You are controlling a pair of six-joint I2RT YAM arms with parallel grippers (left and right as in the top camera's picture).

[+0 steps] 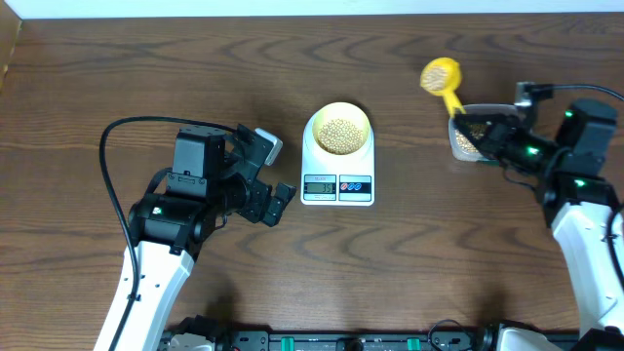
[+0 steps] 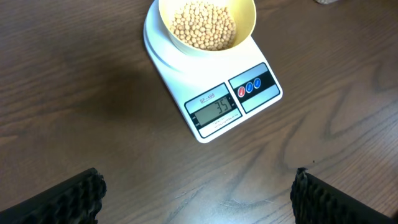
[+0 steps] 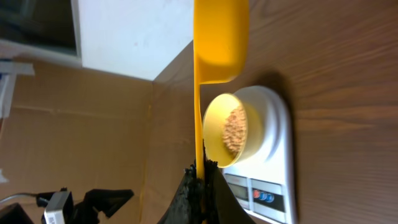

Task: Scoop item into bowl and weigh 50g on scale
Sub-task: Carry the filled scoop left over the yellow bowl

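Overhead step: refill, I judge; scale (image 1: 336,161) short of target
Right claw (image 1: 468,127): clamped shut on yellow scoop (image 1: 440,75) handle; tub (image 1: 456,146) beneath it
Left claw (image 2: 199,199): spread wide; empty
Bowl (image 2: 249,28): on the scale ahead of my open claw; beans (image 2: 204,25) inside; display 35
Next: carry across; tip sparingly

At twelve o'clock the bowl (image 2: 247,26) of beans (image 2: 204,25) sits on the scale (image 2: 177,65), its display (image 2: 214,109) reading 35. Dark fingers (image 2: 62,199) stand wide apart at seven and five o'clock over the counter (image 2: 74,93).
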